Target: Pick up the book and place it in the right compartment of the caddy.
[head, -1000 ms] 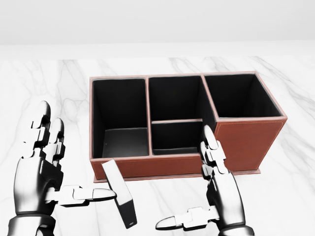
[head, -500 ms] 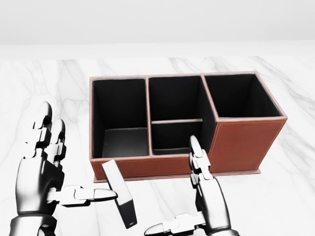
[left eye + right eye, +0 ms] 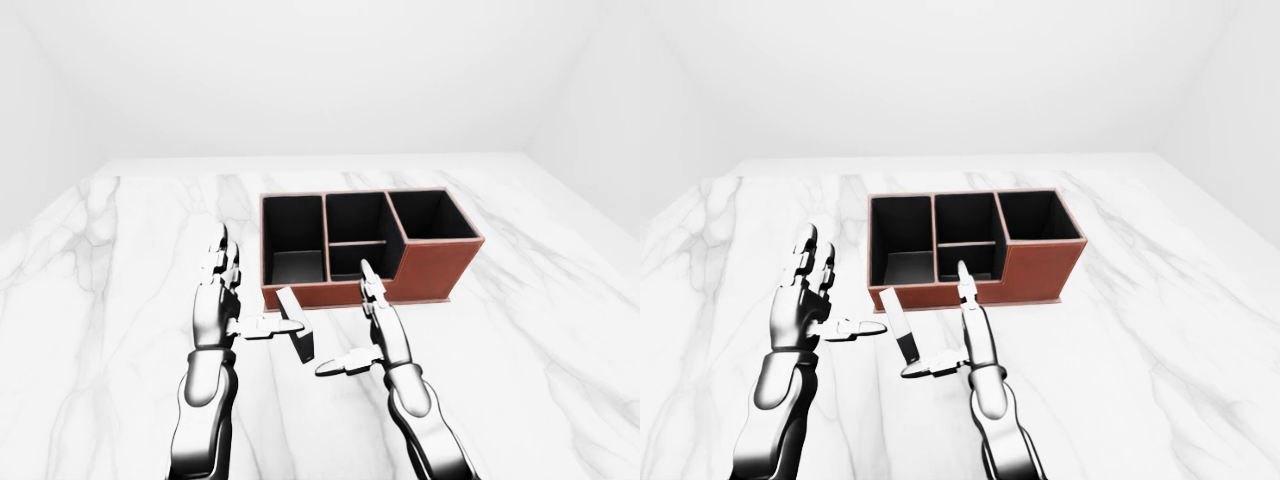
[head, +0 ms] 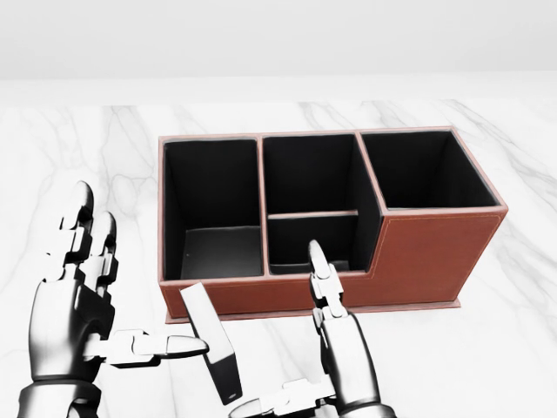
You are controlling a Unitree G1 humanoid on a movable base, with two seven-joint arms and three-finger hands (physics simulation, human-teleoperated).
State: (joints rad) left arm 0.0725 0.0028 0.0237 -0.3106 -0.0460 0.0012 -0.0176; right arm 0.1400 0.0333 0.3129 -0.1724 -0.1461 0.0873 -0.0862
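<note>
Right hand (image 4: 335, 353) open just right of the book (image 4: 211, 340); left thumb beside it.

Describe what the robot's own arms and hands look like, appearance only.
Both the left hand and the right hand are glossy white with black joints. Each has three segmented, blocky fingers with rounded tips. The forearms are smooth, rounded, polished shells. No cables, markings or sleeves show.

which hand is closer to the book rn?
Left. Left hand has its thumb tip at the book; right hand sits to the book's right, apart.
</note>
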